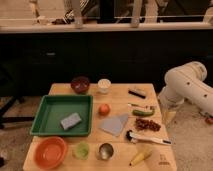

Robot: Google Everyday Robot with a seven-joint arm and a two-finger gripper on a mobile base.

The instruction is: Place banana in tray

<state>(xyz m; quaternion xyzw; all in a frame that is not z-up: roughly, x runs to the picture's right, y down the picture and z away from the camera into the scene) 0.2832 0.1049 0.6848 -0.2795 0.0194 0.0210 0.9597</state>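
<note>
Jaws: spread, with nothing seen between them.
Gripper [168, 116]: pointed downward, just off the right edge of the table [120, 96], touching no item.
Arm [187, 87]: white, bent, with the elbow raised to the right of the table.
Banana [140, 157]: laid near the table's front right corner, well apart from the tray.
Tray [50, 107]: set on the left half; a grey sponge [70, 120] is contained in it.
Surface: pale wood; an orange bowl [49, 151] is set in front of the tray.
Room: dark cabinet fronts [100, 55] are seen behind the table.
</note>
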